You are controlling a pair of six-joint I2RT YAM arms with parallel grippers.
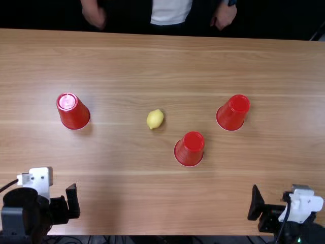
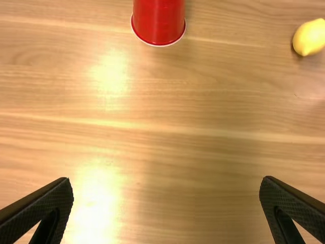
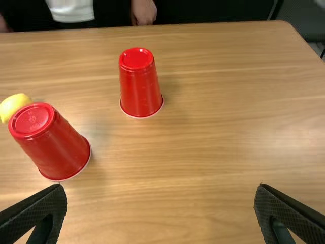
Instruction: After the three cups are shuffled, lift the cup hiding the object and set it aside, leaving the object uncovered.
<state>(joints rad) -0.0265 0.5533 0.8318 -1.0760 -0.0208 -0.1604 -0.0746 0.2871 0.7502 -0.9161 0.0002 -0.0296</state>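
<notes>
Judging by how things lie, no lift is in hand: the lemon (image 1: 155, 119) sits bare on the table (image 1: 162, 61), under no cup, so either the hiding is not yet done or the uncovering is finished; which of the two I cannot tell.

The left gripper (image 2: 165, 216) rests at the near edge, fingers spread wide with nothing between them. Beyond it the left cup (image 1: 72, 112) stands mouth down, well apart from the rest. The lemon lies near the table's middle, touching nothing. The middle cup (image 1: 190, 148) stands mouth down near the lemon, to its right and closer to the arms, but apart from it. The right cup (image 1: 233, 112), also mouth down, stands farther right and farther back. The right gripper (image 3: 160, 213) sits at the near edge, fingers likewise wide and empty.

If a round is to come, the next move probably calls for waiting while the lemon is covered and the cups are shuffled. The arm nearer the chosen cup would then close on its wall, lift it straight up so the lemon is not knocked, and set it down on bare wood to one side.

What lies under any cup cannot be seen. The left wrist view cuts off the left cup's upper part and clips the lemon at the frame's edge. In the right wrist view the middle cup hides a small part of the lemon. From above, each arm's bulk covers part of its gripper.
</notes>
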